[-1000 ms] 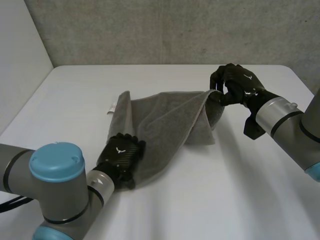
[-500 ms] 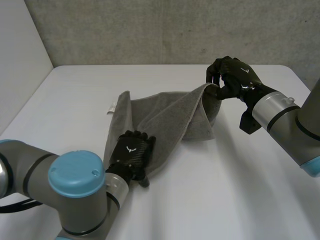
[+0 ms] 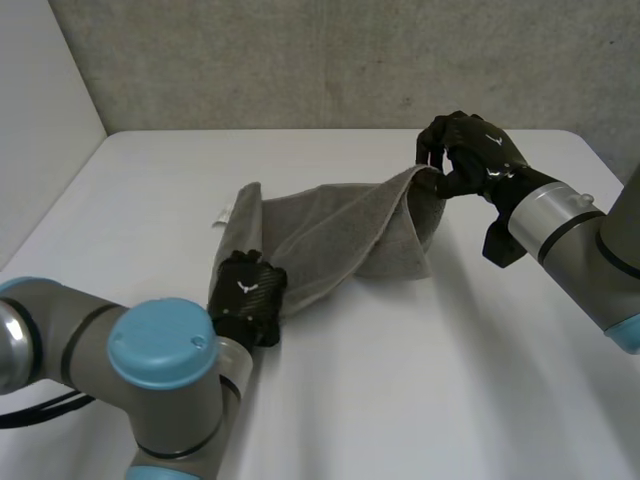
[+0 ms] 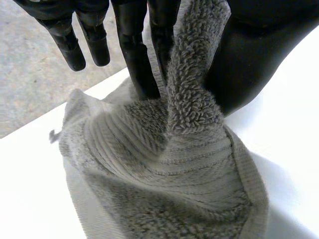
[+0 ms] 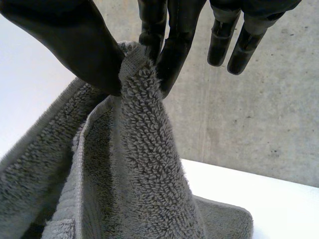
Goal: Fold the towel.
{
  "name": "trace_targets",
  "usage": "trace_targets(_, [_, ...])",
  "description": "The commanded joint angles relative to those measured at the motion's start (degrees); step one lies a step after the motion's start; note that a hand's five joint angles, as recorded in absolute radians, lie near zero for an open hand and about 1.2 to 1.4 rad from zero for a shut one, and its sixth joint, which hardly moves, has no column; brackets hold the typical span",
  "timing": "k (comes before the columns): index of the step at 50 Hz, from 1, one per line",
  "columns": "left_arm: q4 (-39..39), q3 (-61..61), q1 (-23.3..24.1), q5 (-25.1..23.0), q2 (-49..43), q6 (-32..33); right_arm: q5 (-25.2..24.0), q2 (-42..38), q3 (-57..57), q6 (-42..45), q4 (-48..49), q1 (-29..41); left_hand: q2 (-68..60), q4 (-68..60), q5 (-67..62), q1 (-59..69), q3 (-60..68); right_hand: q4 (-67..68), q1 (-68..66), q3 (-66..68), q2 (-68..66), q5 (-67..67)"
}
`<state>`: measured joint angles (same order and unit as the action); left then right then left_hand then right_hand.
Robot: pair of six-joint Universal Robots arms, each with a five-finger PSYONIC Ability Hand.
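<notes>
Nearest, the left hand (image 3: 246, 298) pinches a corner of the towel (image 3: 335, 240) between thumb and fingers, low over the table (image 3: 420, 380). The towel runs bunched and twisted toward the far side. There the right hand (image 3: 478, 162) clamps another corner, raised, likely so both corners travel together into a fold.

The left hand (image 3: 245, 297) sits low at seven o'clock, thumb and fingers pinching the towel (image 3: 340, 235). The right hand (image 3: 478, 162), at two o'clock, pinches it too.
</notes>
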<state>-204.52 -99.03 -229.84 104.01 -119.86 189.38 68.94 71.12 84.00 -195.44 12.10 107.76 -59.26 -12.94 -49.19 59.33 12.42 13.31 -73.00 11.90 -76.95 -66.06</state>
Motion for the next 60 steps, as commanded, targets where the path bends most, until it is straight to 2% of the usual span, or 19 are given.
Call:
trace_targets(1, [0.08, -2.13, -3.51, -0.38, 3.85, 0.2, -0.56, 0.07, 0.02, 0.5, -0.23, -0.53, -0.91, 2.94, -0.98, 0.85, -2.42, -3.31, -7.0, -1.9, -3.05, -3.94])
trace_targets(6, [0.08, -3.63, -7.19, -0.73, 5.95, 2.56, -0.65, -0.02, 0.02, 0.67, -0.41, -0.62, -0.07, 2.94, -0.14, 0.0, -2.42, -3.31, -7.0, -1.9, -3.05, -3.94])
trace_targets(18, [0.35, -4.86, -11.5, -4.16, 9.47, 5.47, -1.08, -0.81, -0.95, 5.5, -0.67, -2.2, -1.58, 2.94, -1.65, 1.52, -2.42, -3.31, -7.0, -1.9, -3.05, -3.94])
trace_targets(19, [0.7, -4.95, -12.2, -5.38, 10.34, 5.47, -1.09, -0.81, -0.95, 5.51, -0.67, -2.2, -7.24, 2.94, -7.32, 7.18, -2.42, -3.31, -7.0, -1.9, -3.05, -3.94])
trace_targets(20, [1.22, -4.95, -12.9, -7.31, 11.31, 5.56, -1.61, -0.98, -1.12, 6.46, -0.76, -2.29, -20.6, 2.94, -20.67, 20.54, -2.42, -3.31, -7.0, -1.9, -3.05, -3.94])
trace_targets(23, [1.93, -4.77, -13.61, -9.7, 12.29, 5.56, -4.15, -2.38, -2.0, 7.79, -0.76, -2.29, -20.74, 2.94, -20.81, 20.67, -2.42, -3.31, -7.0, -1.9, -3.05, -3.94])
trace_targets(25, [3.15, -3.72, -14.4, -14.77, 13.77, 5.56, -6.18, -3.53, -3.32, 8.32, -0.67, -2.29, -20.74, 2.94, -20.81, 20.67, -2.42, -3.31, -7.0, -1.9, -3.05, -3.94])
trace_targets(28, [4.21, -2.14, -14.06, -18.73, 14.22, 5.48, -9.61, -7.58, -7.63, 9.46, -0.67, -2.2, -20.74, 2.94, -20.81, 20.67, -2.42, -3.31, -7.0, -1.9, -3.05, -3.94])
trace_targets(30, [4.74, -1.09, -13.7, -20.06, 14.22, 5.21, -10.84, -9.86, -9.91, 10.25, -1.2, -2.2, -20.74, 2.94, -20.81, 20.67, -2.42, -3.31, -3.02, -1.9, 0.92, 0.04])
trace_targets(32, [5.53, -0.29, -13.53, -20.51, 14.22, 4.95, -11.11, -13.54, -13.33, 12.7, -4.96, -1.5, -20.74, 2.94, -20.81, 20.67, -2.42, -3.31, 39.8, -1.9, 43.74, 42.86])
trace_targets(33, [6.84, 0.15, -13.44, -20.51, 14.22, 4.86, -11.11, -13.55, -13.34, 12.71, -4.98, -1.5, -20.74, 2.94, -20.81, 20.67, -2.42, -3.31, 40.04, -1.9, 43.98, 43.1])
trace_targets(34, [6.85, 0.15, -13.44, -20.51, 14.22, 4.86, -10.58, -13.64, -13.86, 14.98, -7.68, -1.5, -20.74, 2.94, -20.81, 20.67, -2.42, -3.31, 55.86, -1.9, 59.81, 58.92])
trace_targets(35, [7.81, 0.24, -13.18, -20.34, 14.22, 4.86, -9.53, -13.29, -13.43, 17.35, -9.71, -1.24, -20.74, 2.94, -20.81, 20.67, -2.42, -3.31, 59.18, -1.9, 63.13, 62.24])
trace_targets(38, [8.52, -0.37, -12.74, -20.33, 14.22, 4.77, -8.2, -12.67, -11.85, 19.66, -11.04, -1.32, -20.74, 2.94, -20.81, 20.67, -2.42, -3.31, 61.57, -1.9, 65.52, 64.63])
trace_targets(40, [8.52, -0.73, -12.73, -20.33, 14.13, 4.77, -3.13, -8.74, -7.21, 20.89, -10.7, -1.85, -20.74, 2.94, -20.81, 20.67, -2.42, -3.31, 62.91, -1.9, 66.86, 65.97])
trace_targets(41, [8.52, -1.25, -12.91, -20.42, 14.13, 4.77, -3.11, -8.72, -7.19, 20.89, -10.69, -1.85, -20.74, 2.94, -20.81, 20.67, -2.42, -3.31, 62.92, -1.9, 66.86, 65.98])
trace_targets(43, [8.52, -1.69, -13.35, -20.51, 14.13, 4.77, 0.66, -3.12, -2.03, 19.49, -8.86, -2.29, -20.74, 2.94, -20.81, 20.67, -2.42, -3.31, 71.11, -1.9, 75.05, 66.06])
trace_targets(53, [8.43, -0.64, -14.49, -20.51, 14.13, 4.86, 1.55, 10.51, 15.03, 9.65, -5.07, -7.39, -20.74, 2.94, -20.81, 20.67, -2.42, -3.31, 73.0, -1.9, 76.95, 66.06])
trace_targets(60, [8.79, 4.01, -14.49, -20.25, 14.48, 4.77, 1.73, 14.3, 20.41, 8.67, -4.8, -7.04, -20.74, 2.94, -20.81, 20.67, -2.42, -3.31, 73.0, -1.9, 76.95, 66.06])
